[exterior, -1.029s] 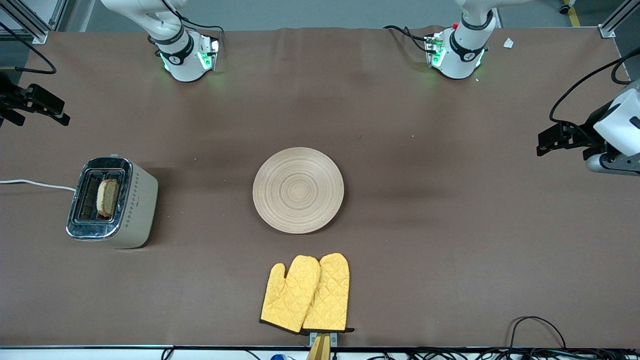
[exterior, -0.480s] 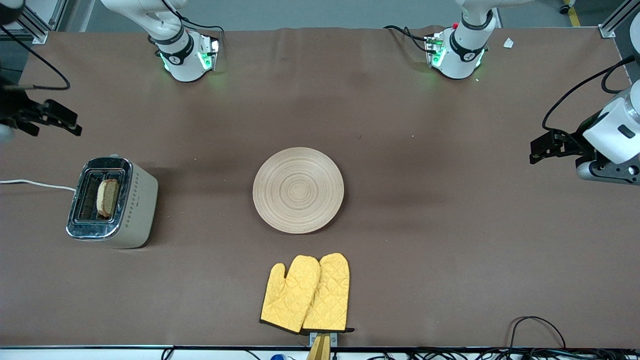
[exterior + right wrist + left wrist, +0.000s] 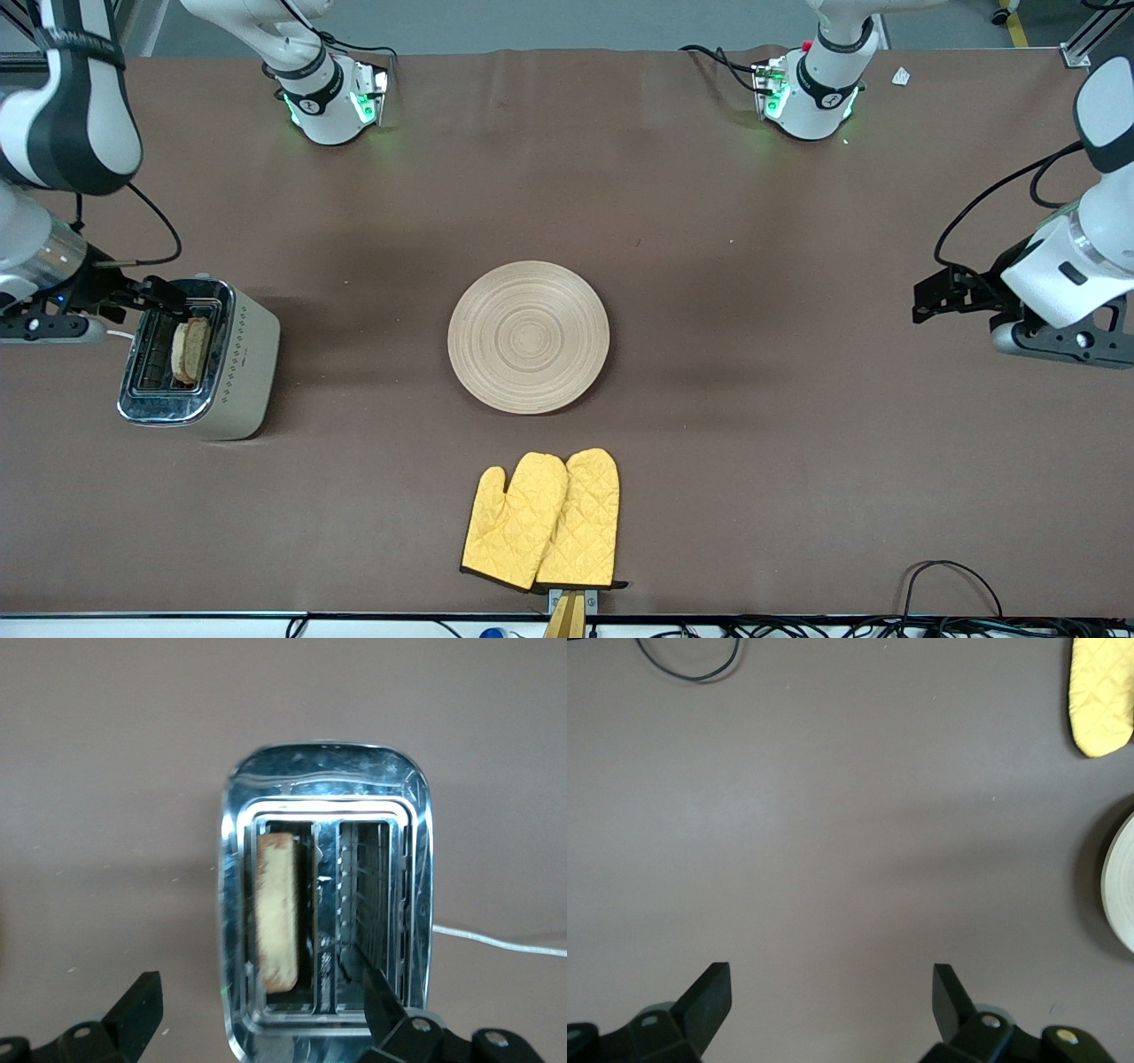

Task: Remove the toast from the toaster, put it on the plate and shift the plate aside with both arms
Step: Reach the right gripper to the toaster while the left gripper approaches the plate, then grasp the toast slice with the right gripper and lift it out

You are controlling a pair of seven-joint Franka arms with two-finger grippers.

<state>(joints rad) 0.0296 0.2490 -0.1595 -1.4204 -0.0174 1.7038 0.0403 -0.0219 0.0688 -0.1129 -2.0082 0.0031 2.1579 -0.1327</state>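
One slice of toast [image 3: 190,349] stands upright in a slot of the toaster [image 3: 200,359] at the right arm's end of the table. Over the toaster's farther end hangs the right gripper [image 3: 155,295], jaws spread wide. At the table's middle lies the plate [image 3: 528,336], bare, with yellow oven mitts [image 3: 542,520] nearer the front camera. Over bare cloth toward the left arm's end, the left gripper [image 3: 926,302] hangs wide open.

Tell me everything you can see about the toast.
The toast is one light brown slice with a darker crust, standing on edge in one slot of the shiny metal toaster, top poking out; the other slot is empty. The open right gripper hangs over the toaster, not touching the slice.
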